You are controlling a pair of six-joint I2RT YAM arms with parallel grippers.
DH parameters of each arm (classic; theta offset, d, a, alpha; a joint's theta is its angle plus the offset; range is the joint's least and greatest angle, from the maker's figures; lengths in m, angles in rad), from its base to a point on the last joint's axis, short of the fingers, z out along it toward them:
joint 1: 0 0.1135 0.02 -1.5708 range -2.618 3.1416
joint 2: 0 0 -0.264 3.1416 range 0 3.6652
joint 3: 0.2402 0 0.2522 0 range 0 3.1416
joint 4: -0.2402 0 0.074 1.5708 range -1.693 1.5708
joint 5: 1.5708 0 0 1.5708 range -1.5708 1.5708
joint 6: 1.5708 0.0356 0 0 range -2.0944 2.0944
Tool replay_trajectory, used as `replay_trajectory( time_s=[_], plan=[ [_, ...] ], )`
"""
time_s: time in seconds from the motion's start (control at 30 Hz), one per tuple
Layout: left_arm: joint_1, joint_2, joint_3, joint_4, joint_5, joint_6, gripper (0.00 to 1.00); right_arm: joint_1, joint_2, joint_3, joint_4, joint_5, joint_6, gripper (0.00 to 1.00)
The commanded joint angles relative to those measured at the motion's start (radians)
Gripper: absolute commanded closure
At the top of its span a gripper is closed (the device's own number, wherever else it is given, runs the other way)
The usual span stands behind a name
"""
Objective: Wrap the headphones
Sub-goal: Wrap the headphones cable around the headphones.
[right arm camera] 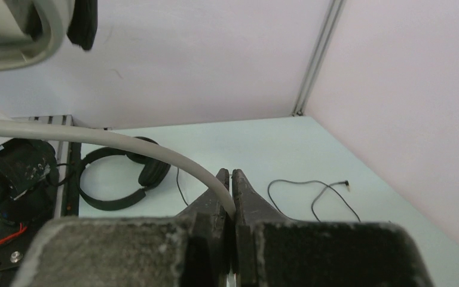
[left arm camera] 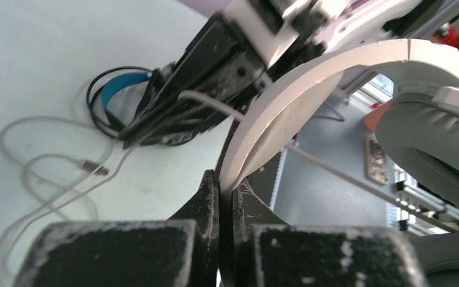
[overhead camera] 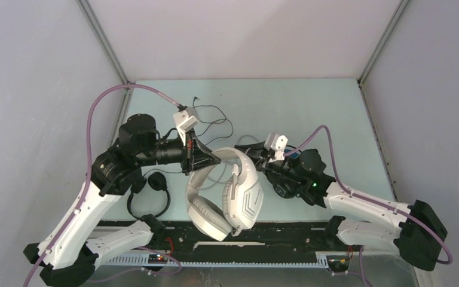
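Note:
The large white-grey headphones [overhead camera: 233,194] hang above the table's near centre. My left gripper [overhead camera: 215,160] is shut on their headband [left arm camera: 311,78], which runs between the fingers in the left wrist view [left arm camera: 226,182]. My right gripper [overhead camera: 262,161] is shut on their grey cable [right arm camera: 125,143], pinched at the tips [right arm camera: 231,179]. More grey cable [left arm camera: 54,185] lies in loops on the table. The small slim black headphones [overhead camera: 149,191] lie by my left arm, and their thin black cable [overhead camera: 215,122] trails farther back. The black headphones with blue accents [left arm camera: 119,86] lie under my right arm, mostly hidden.
A black rail [overhead camera: 245,239] runs along the table's near edge, with small electronics boards below it. Grey walls close the table on the left, back and right. Purple cables arch over both arms.

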Motion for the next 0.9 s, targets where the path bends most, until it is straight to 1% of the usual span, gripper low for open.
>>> replay_trajectory(
  time_s=[0.0, 0.07, 0.17, 0.3, 0.47, 0.6, 0.67, 0.87],
  plan=[
    [-0.001, -0.022, 0.018, -0.077, -0.13, 0.113, 1.0, -0.034, -0.091, 0.037, -0.171, 0.0, -0.03, 1.0],
    [-0.008, -0.035, 0.002, -0.083, -0.211, 0.163, 1.0, -0.046, -0.128, 0.051, -0.253, 0.0, -0.032, 1.0],
    [-0.031, -0.033, -0.007, -0.106, -0.272, 0.228, 1.0, -0.051, -0.162, 0.092, -0.4, -0.016, -0.048, 1.0],
    [-0.079, -0.02, -0.009, -0.132, -0.361, 0.314, 1.0, -0.05, -0.164, 0.17, -0.614, -0.02, -0.046, 1.0],
    [-0.118, -0.028, -0.04, -0.131, -0.497, 0.413, 1.0, -0.05, -0.15, 0.267, -0.813, -0.014, -0.01, 1.0],
    [-0.156, -0.021, -0.047, -0.134, -0.613, 0.475, 1.0, -0.052, -0.132, 0.349, -0.937, -0.048, 0.035, 1.0],
    [-0.18, -0.017, -0.056, -0.128, -0.703, 0.506, 1.0, -0.051, -0.115, 0.39, -0.993, -0.068, 0.056, 1.0],
    [-0.236, -0.007, -0.084, -0.097, -0.869, 0.549, 1.0, -0.042, -0.048, 0.504, -1.135, -0.12, 0.123, 1.0]
  ],
)
